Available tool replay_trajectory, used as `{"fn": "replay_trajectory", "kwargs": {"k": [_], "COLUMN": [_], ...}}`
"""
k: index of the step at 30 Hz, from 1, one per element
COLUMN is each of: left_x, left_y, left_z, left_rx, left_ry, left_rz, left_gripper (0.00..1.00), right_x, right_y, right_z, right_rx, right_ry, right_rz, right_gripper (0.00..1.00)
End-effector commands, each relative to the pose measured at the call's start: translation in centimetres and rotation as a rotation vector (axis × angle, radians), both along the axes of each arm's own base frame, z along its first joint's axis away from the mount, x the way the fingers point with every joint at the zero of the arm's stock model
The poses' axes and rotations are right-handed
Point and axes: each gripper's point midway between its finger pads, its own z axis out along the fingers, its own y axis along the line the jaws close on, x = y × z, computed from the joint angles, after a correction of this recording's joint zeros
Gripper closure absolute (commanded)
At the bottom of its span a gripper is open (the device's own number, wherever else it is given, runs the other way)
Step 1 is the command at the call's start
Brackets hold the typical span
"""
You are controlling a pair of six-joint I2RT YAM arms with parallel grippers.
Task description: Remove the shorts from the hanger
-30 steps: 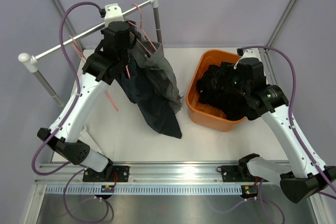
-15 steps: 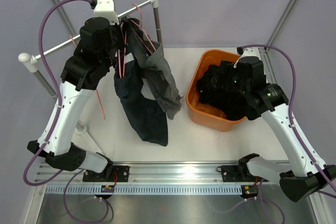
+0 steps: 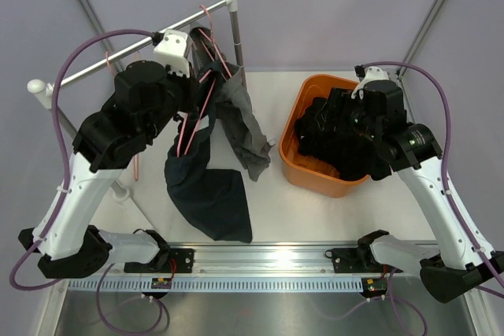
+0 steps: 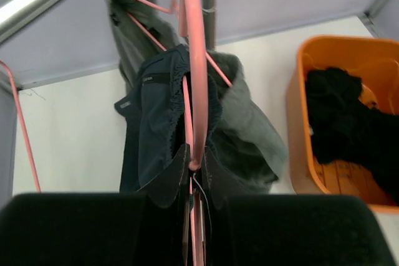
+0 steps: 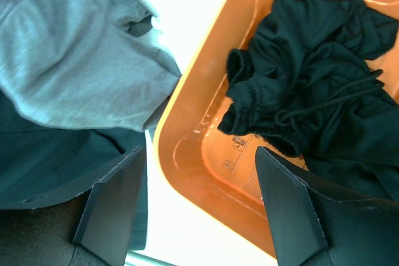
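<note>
My left gripper (image 4: pixel 194 166) is shut on a pink hanger (image 4: pixel 194 79) that carries the dark navy shorts (image 4: pixel 156 116). In the top view the navy shorts (image 3: pixel 209 194) hang from that hanger (image 3: pixel 193 127), with their lower end on the table. The mid-grey shorts (image 3: pixel 240 127) hang beside them from another pink hanger on the rail. The black shorts (image 3: pixel 335 135) lie in the orange basket (image 3: pixel 309 169). My right gripper (image 5: pixel 199 151) is open and empty above the basket, next to the black shorts (image 5: pixel 312 60).
A metal rail (image 3: pixel 102 64) on two posts (image 3: pixel 235 29) crosses the back left. A further pink hanger (image 4: pixel 22 129) hangs from it at the left. Grey walls close in the table on the sides and at the back.
My left arm has swung toward the near side with the hanger, and the navy shorts have moved nearer and left. The right arm has barely shifted.
</note>
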Motion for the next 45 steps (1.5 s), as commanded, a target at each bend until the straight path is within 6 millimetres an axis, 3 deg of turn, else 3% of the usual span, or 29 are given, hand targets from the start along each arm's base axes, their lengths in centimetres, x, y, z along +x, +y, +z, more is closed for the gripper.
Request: {"fn": "replay_trajectory", "kwargs": {"k": [1, 12, 19, 32, 39, 44, 45], "left_x": [-2.9, -9.3, -10.2, -10.0, -10.1, -10.5, -10.6], "left_y": [-1.7, -8.9, -11.5, -13.3, -13.4, -12.6, -12.3], "left_z": [1.5, 0.2, -0.5, -1.2, -1.6, -1.2, -1.4], "left_rx": [-0.012, 0.044, 0.051, 0.058, 0.063, 0.047, 0.052], "left_ry": [-0.041, -0.002, 0.011, 0.016, 0.024, 0.019, 0.024], "left_rz": [-0.108, -0.424, -0.491, -0.503, -0.510, -0.513, -0.510], "left_gripper": [1.00, 1.00, 1.00, 1.00, 1.00, 1.00, 1.00], "right_x": [-1.2, -3.7, -4.5, -3.8, -2.0, -0.4, -0.3], "right_y": [1.6, 5.7, 8.6, 11.2, 12.0, 12.0, 11.9], "right_z": [1.7, 4.3, 4.1, 2.5, 1.5, 0.8, 1.0], "right_rx": [0.004, 0.039, 0.060, 0.051, 0.025, -0.017, -0.020], "right_ry": [-0.025, -0.051, -0.035, 0.007, 0.019, 0.023, 0.018], "right_rz": [0.089, 0.215, 0.271, 0.276, 0.241, 0.194, 0.184], "right_gripper": [0.20, 0.21, 0.21, 0.25, 0.29, 0.45, 0.60]}}
